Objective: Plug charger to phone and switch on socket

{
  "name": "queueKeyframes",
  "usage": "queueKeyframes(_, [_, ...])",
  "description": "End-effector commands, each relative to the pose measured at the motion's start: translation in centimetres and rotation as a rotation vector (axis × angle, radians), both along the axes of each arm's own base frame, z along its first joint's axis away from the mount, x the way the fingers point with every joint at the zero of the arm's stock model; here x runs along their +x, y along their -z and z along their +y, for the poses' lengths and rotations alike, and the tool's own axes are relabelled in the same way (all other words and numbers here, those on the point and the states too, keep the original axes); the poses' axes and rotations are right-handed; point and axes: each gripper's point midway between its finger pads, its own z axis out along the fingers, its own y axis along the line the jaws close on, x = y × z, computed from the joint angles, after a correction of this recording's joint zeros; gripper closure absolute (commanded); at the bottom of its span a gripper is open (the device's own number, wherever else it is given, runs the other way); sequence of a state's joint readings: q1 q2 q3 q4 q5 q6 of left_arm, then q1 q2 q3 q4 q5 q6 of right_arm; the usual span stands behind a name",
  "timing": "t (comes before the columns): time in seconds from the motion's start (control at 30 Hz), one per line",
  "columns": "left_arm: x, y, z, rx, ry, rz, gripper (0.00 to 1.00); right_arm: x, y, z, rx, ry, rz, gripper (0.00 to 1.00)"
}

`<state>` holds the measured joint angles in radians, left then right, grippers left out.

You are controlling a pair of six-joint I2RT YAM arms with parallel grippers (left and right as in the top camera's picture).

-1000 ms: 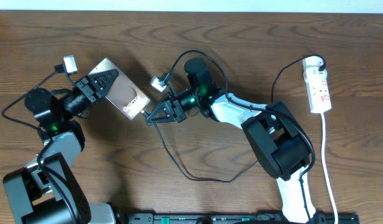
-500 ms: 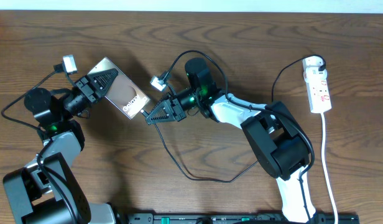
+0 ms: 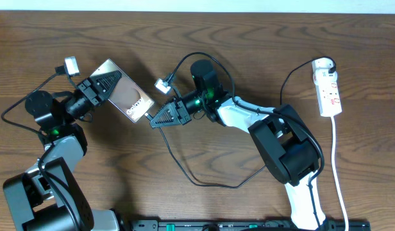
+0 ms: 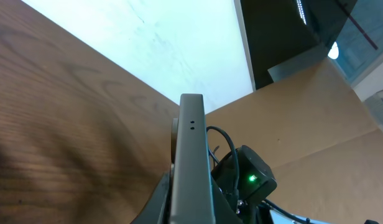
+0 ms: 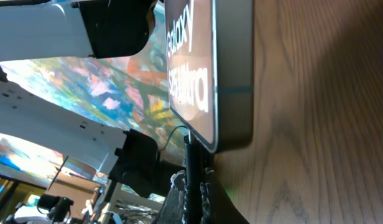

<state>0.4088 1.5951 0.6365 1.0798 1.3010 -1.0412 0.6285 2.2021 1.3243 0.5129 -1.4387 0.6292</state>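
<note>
The phone (image 3: 133, 102), brown face with white "Galaxy" lettering, hangs tilted over the left half of the table. My left gripper (image 3: 114, 85) is shut on its upper end. In the left wrist view the phone (image 4: 191, 155) shows edge-on as a grey strip between the fingers (image 4: 161, 200). My right gripper (image 3: 154, 120) is shut on the charger (image 3: 184, 170) just behind its plug. In the right wrist view the black charger plug (image 5: 191, 165) reaches up to the lower edge of the phone (image 5: 207, 68); whether it is seated I cannot tell. The white socket (image 3: 328, 90) lies at the far right.
The charger's cable loops across the table's middle and climbs to the socket's top end. A white cord (image 3: 339, 173) runs from the socket to the front edge. Thicker robot cables arch over both wrists. A black rail (image 3: 249, 225) lines the front.
</note>
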Motion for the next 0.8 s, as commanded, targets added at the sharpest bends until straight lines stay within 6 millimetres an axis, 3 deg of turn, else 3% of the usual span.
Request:
queueKeyframes(0.0, [-1.61, -0.22, -2.1, 0.013, 0.136, -0.014, 0.93, 2.37, -0.23, 0.84, -0.021, 0.124, -0.036, 0.99])
queueKeyframes(0.77, [-2.27, -0.18, -2.54, 0.015, 0.182, -0.013, 0.93, 2.41, -0.48, 0.9, -0.01, 0.124, -0.046, 0.99])
